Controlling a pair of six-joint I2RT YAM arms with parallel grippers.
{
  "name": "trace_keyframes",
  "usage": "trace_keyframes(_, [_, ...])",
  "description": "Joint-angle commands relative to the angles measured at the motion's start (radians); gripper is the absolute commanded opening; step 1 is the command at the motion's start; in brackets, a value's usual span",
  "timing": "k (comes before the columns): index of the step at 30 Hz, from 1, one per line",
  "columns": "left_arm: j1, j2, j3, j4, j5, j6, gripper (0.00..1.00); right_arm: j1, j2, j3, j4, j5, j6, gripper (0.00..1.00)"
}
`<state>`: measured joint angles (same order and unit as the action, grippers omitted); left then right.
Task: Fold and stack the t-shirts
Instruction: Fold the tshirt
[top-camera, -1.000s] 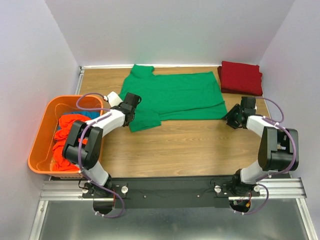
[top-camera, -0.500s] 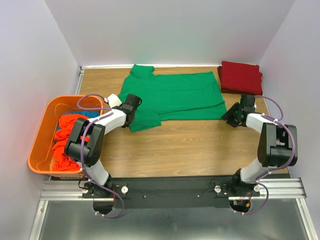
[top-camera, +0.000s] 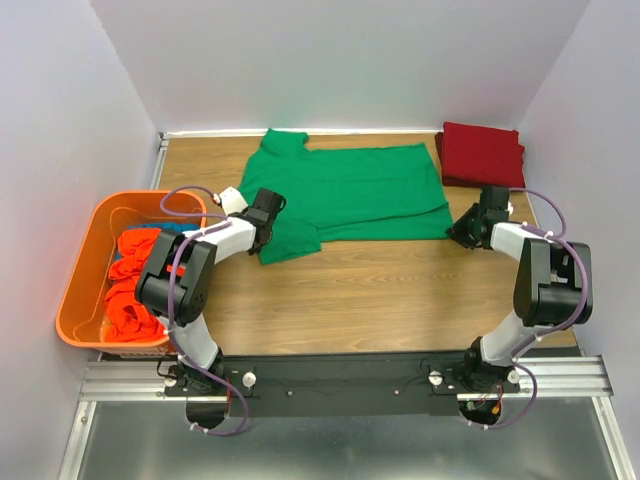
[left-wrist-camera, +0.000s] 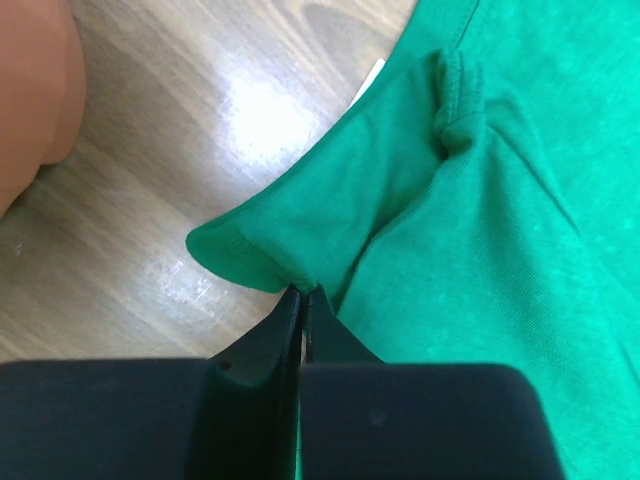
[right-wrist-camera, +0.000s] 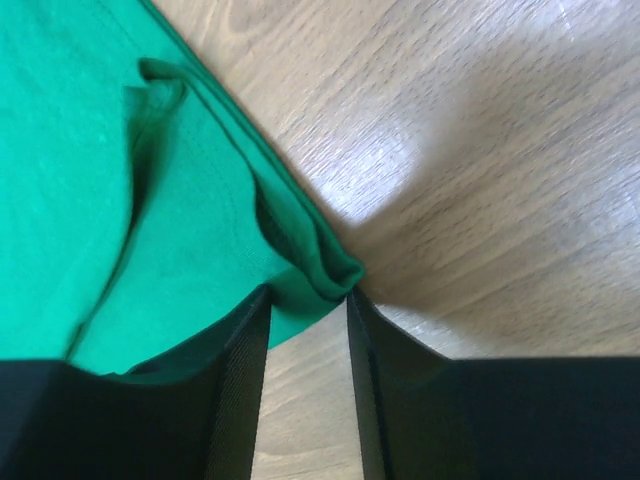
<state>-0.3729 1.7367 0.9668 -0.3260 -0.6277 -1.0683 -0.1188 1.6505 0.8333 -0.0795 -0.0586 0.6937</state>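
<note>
A bright green t-shirt (top-camera: 350, 190) lies spread flat across the back of the table. My left gripper (top-camera: 268, 207) is at its near-left sleeve. In the left wrist view that gripper (left-wrist-camera: 303, 291) is shut on the sleeve's edge, and the green cloth (left-wrist-camera: 480, 250) is puckered at the tips. My right gripper (top-camera: 462, 232) is at the shirt's near-right hem corner. In the right wrist view it (right-wrist-camera: 308, 295) stands open, with the bunched green corner (right-wrist-camera: 320, 262) between its fingertips. A folded dark red t-shirt (top-camera: 482, 155) lies at the back right.
An orange bin (top-camera: 85, 262) stands at the left edge, holding crumpled orange-red shirts (top-camera: 125, 290) and a bit of blue cloth (top-camera: 168, 232). Grey walls close in the table at the back and both sides. Bare wood (top-camera: 370, 285) lies between the shirt and the arm bases.
My left gripper has shut on the green sleeve. My right gripper has slid up to the hem corner and its jaws have narrowed a little.
</note>
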Motion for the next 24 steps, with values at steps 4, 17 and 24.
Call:
trace_keyframes(4, [0.014, -0.026, 0.007, 0.028, -0.029, 0.060, 0.00, 0.001, 0.029, 0.020, 0.023, 0.028, 0.018, 0.10])
trace_keyframes(17, [0.012, -0.186, -0.118, -0.034, -0.027, 0.041, 0.00, -0.021, -0.190, -0.100, -0.104, 0.014, 0.040, 0.02])
trace_keyframes(24, [-0.004, -0.302, -0.209, -0.065, 0.003, 0.004, 0.00, -0.059, -0.279, -0.132, -0.206, 0.019, 0.029, 0.02])
